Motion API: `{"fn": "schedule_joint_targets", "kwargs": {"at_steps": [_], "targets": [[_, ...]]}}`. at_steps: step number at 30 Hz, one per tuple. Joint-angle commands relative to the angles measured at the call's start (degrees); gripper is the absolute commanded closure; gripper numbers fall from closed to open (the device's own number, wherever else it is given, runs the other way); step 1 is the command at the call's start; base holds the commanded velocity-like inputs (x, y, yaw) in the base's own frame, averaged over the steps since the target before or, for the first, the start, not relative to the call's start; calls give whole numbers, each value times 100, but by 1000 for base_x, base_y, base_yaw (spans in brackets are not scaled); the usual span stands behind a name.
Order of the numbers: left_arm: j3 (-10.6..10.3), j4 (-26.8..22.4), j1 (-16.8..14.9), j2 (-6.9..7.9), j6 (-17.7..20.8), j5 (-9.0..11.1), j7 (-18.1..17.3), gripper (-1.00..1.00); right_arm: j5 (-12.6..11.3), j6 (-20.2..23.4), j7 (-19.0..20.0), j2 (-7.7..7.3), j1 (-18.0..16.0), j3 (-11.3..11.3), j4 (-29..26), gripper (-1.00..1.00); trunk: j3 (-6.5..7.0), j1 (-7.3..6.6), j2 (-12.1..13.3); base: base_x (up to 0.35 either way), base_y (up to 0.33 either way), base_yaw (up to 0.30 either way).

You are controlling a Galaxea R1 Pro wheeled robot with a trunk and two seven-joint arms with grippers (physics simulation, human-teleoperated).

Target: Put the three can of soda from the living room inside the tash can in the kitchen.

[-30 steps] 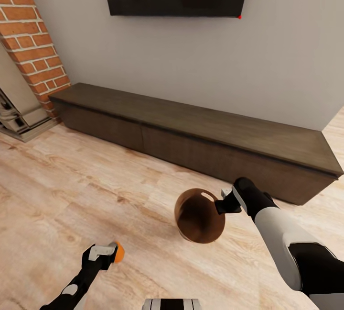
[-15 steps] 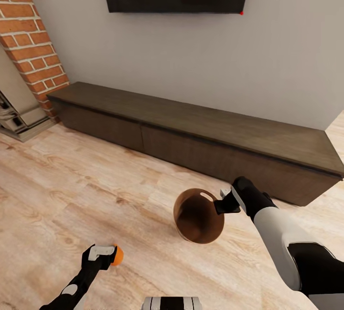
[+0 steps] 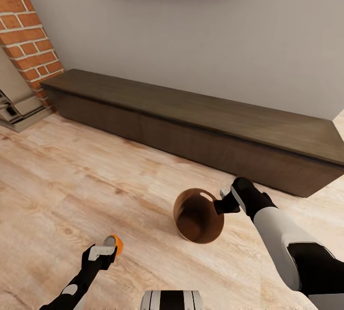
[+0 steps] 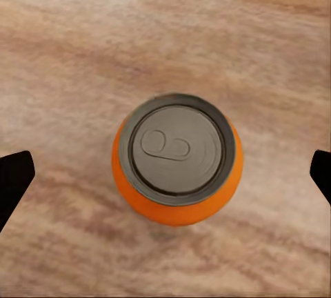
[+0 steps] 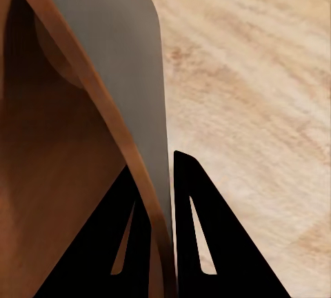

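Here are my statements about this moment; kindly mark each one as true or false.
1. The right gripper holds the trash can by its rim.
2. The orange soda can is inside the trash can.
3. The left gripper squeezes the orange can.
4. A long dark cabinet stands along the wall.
1. True: the right gripper is shut on the rim of the trash can.
2. False: the orange can is outside it, at the left gripper.
3. False: its fingers stand wide apart, clear of the can.
4. True: the cabinet runs beyond the bin.
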Motion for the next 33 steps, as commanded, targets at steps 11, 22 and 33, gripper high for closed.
{"fn": "schedule_joint_targets", "kwargs": {"at_steps": [11,22,33], "targets": [[2,0,1,0,25,7,-5,-100,-172,23,26,8,-3,-1,-4,100,-76,1,-2,25,0,0],[9,-8,1,0,27,56,0,-100,-171,23,25,8,-3,3,-8,100,-78,1,-2,57,0,0],[9,-9,1,0,26,69,0,-100,-171,23,18,8,-3,9,-10,100,-78,1,-2,4,0,0]]}}
